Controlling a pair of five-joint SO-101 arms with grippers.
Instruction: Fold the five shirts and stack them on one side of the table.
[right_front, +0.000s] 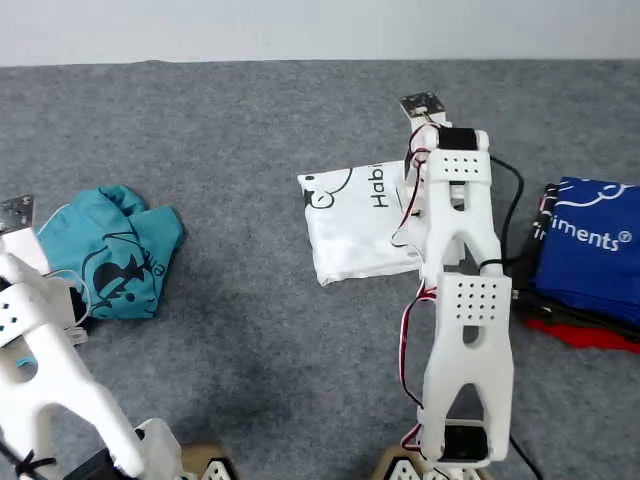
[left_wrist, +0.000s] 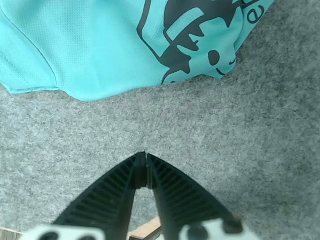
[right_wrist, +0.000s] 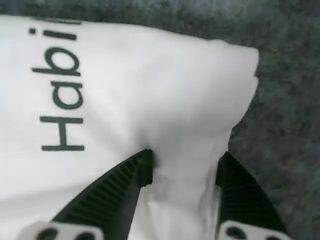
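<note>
High view, table (right_front: 250, 380): grey felt top; everything I'm working sits on it.
Right arm (right_front: 462, 300): stretched out over the white shirt (right_front: 350, 230), hiding from above the corner that faces the stack (right_front: 575, 285).
White shirt: folded to a neat rectangle, mid-table, flat, print up. Folding looks done to me. I judge it's lying there ready to be carried to the stack.
Stack: blue shirt (right_front: 590, 235) on top, a dark layer under it, red shirt (right_front: 585, 335) peeking out at the bottom. It's at the table's right side, near the white shirt but apart from it. That's the chosen side, I reckon.
Teal shirt (right_front: 110, 250): crumpled heap on the left side, well apart from the rest, not folded yet.
Right gripper (right_wrist: 185, 170): fingers a moderate way apart, pressed down into the white shirt w/ a ridge of cloth bunched btwn them. Not clamped, far as I can tell. Reads as set up to pinch that edge.
Left gripper (left_wrist: 146, 159): fingers closed tip to tip, nothing in them, over bare felt just beside the teal shirt's hem. Parked there for the next fold, I'd guess.
Black cable (right_front: 512, 205): loops off the right arm btwn white shirt and stack. It's the thing that could snag on the way over.
</note>
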